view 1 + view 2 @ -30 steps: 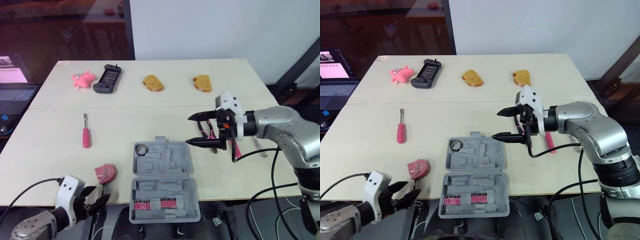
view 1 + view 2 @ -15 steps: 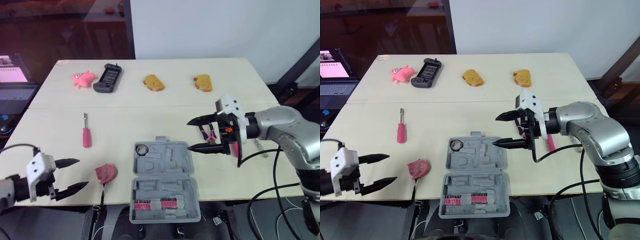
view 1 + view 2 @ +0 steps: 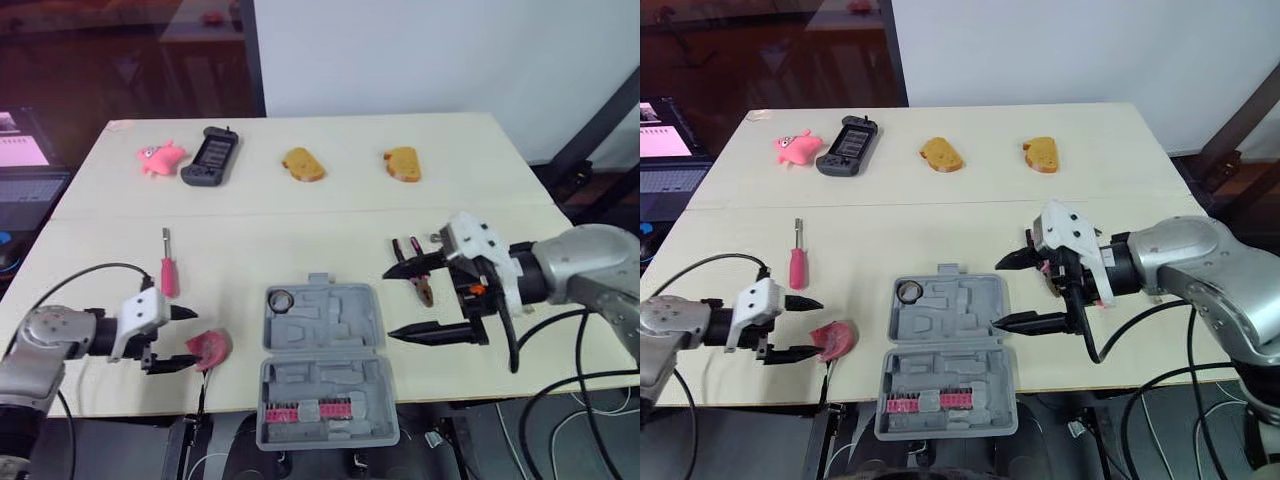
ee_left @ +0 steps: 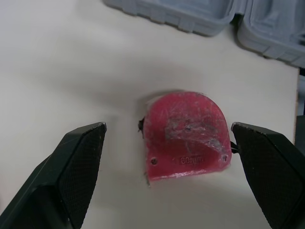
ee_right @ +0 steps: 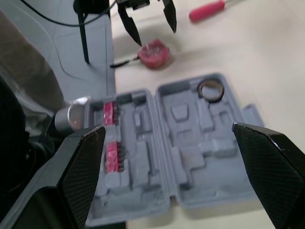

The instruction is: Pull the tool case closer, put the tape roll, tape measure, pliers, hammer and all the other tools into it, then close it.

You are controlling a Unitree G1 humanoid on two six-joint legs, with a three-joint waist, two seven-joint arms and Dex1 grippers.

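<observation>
The grey tool case (image 3: 325, 360) lies open at the table's front edge, with the tape roll (image 3: 283, 299) in its upper left pocket. The red tape measure (image 3: 212, 347) sits just left of the case. My left gripper (image 3: 192, 338) is open, its fingertips at the tape measure's left side and apart from it; the left wrist view has the tape measure (image 4: 186, 133) ahead between the fingers (image 4: 71, 171). My right gripper (image 3: 390, 303) is open and empty by the case's right edge. The pliers (image 3: 415, 276) lie just behind it. A red screwdriver (image 3: 167, 270) lies further left.
Along the far side lie a pink toy (image 3: 155, 157), a dark handheld device (image 3: 208, 157) and two bread pieces (image 3: 304, 165) (image 3: 402, 164). A laptop (image 3: 20, 160) stands off the table's left. A row of pink bits (image 5: 112, 143) sits in the case's front half.
My left gripper came up from below the table's front edge and now sits open at the tape measure. My right gripper moved nearer the front, away from the pliers.
</observation>
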